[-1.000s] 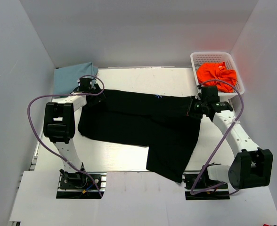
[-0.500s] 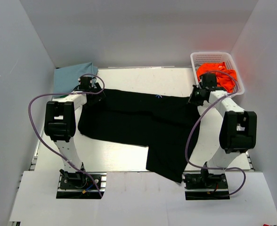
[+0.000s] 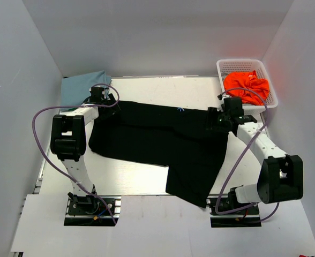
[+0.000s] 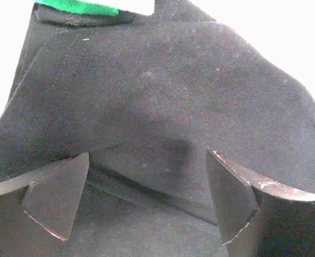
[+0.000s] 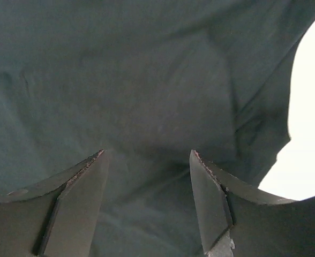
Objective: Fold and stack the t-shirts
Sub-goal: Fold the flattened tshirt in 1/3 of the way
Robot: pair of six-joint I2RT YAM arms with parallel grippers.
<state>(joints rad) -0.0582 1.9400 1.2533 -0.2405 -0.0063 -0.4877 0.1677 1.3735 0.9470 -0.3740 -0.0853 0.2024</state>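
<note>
— Arm finish?
— Left arm (image 3: 72, 139) and right arm (image 3: 264, 147): white link shells, bulky black joint housings. Each stands on a black base plate (image 3: 90, 206).
— Cabling?
— One lilac cable (image 3: 33, 128) loops outside each arm.
— Gripper ends?
— Left gripper (image 4: 147, 171) and right gripper (image 5: 147, 160): matte dark, wedge-shaped fingers (image 4: 53, 201), edges scuffed pale.

robot lab test cell.
plain grey panel walls (image 3: 163, 32) box in a white table (image 3: 136, 174); left arm (image 3: 67, 140) and right arm (image 3: 264, 147) bolted to metal base plates (image 3: 91, 206) at its near edge.
</note>
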